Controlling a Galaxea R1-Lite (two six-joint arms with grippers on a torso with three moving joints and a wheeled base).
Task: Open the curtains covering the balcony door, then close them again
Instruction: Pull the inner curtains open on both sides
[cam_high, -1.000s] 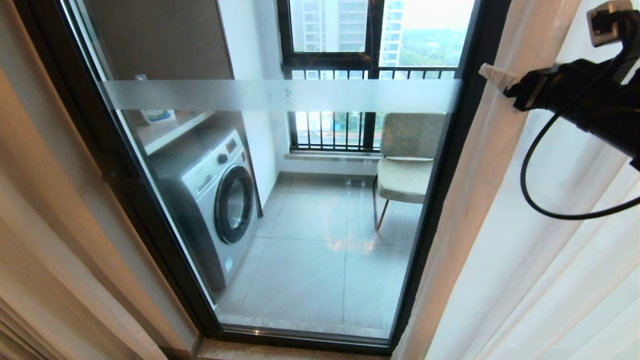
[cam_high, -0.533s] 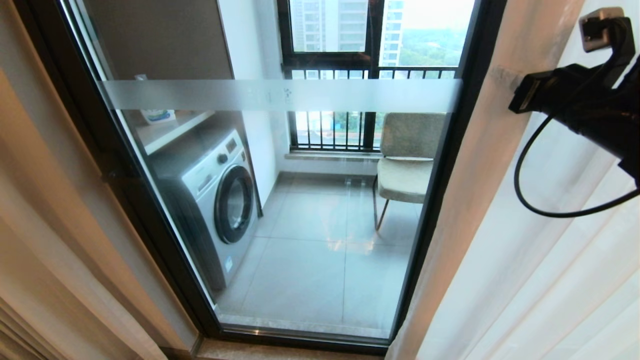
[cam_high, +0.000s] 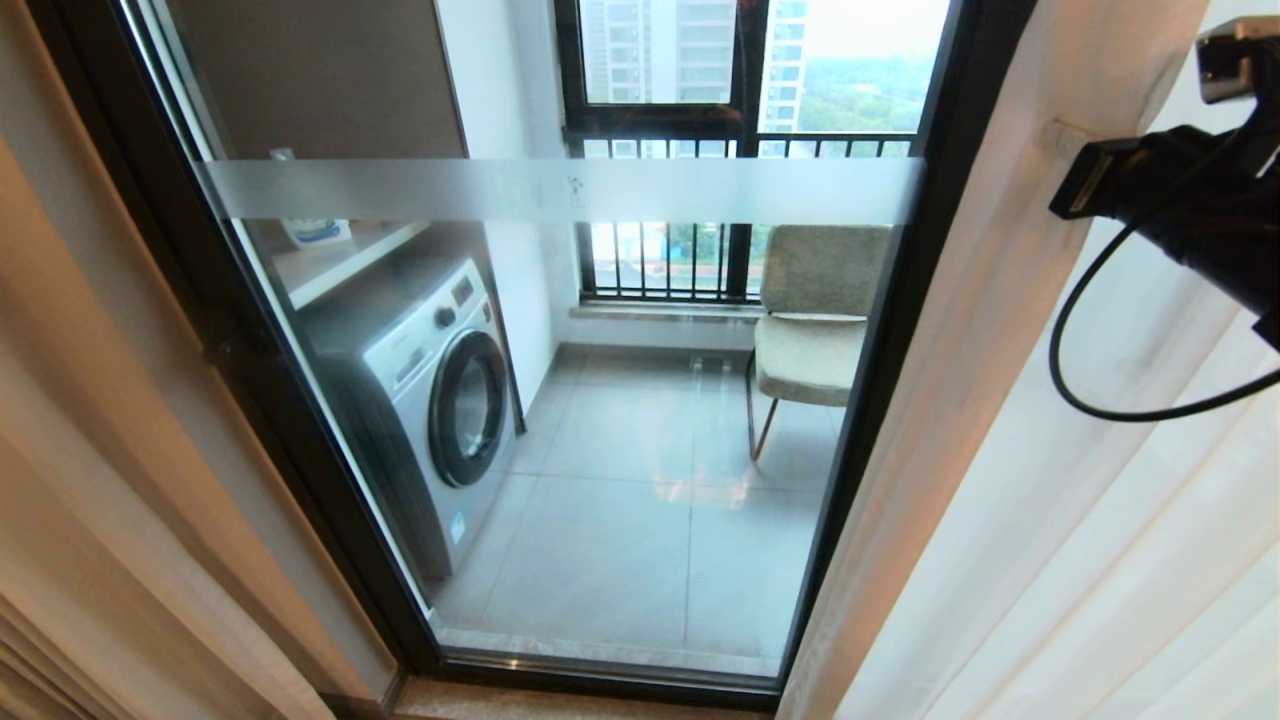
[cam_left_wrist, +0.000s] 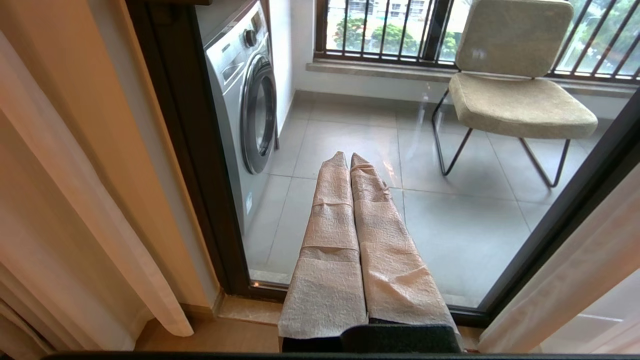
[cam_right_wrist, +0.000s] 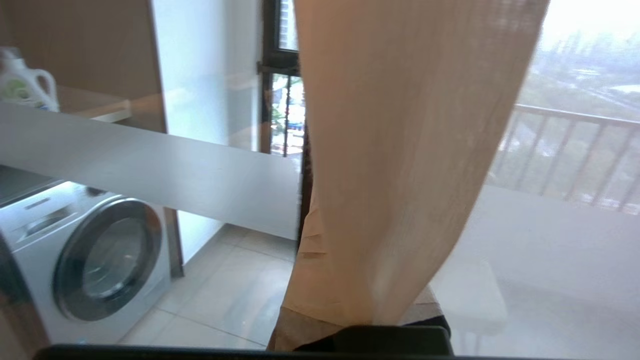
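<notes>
Left tool (cam_left_wrist: 350, 160): lower centre of the left wrist view, wrapped fingers (cam_left_wrist: 330, 240) pressed together on nothing, pointing at the glass.
Right tool (cam_high: 1060, 150): upper right of the head view, fingertips hidden behind cloth; in the right wrist view the tool (cam_right_wrist: 360, 320) is pinched on the cream drape's edge.
Curtains (cam_high: 1000, 400): cream drape and white sheer bunched at right; another cream panel (cam_high: 90, 450) along the left edge, cut off by the frame.
Balcony door (cam_high: 560, 400): uncovered at centre, dark frame, frosted band (cam_high: 560, 190) across the glass.
Beyond the glass: washing machine (cam_high: 430, 400) at left, padded chair (cam_high: 815, 330) at right, grey tiled floor (cam_high: 620, 540).
Head view and right wrist view: detergent bottle (cam_right_wrist: 20, 82), upper left.
</notes>
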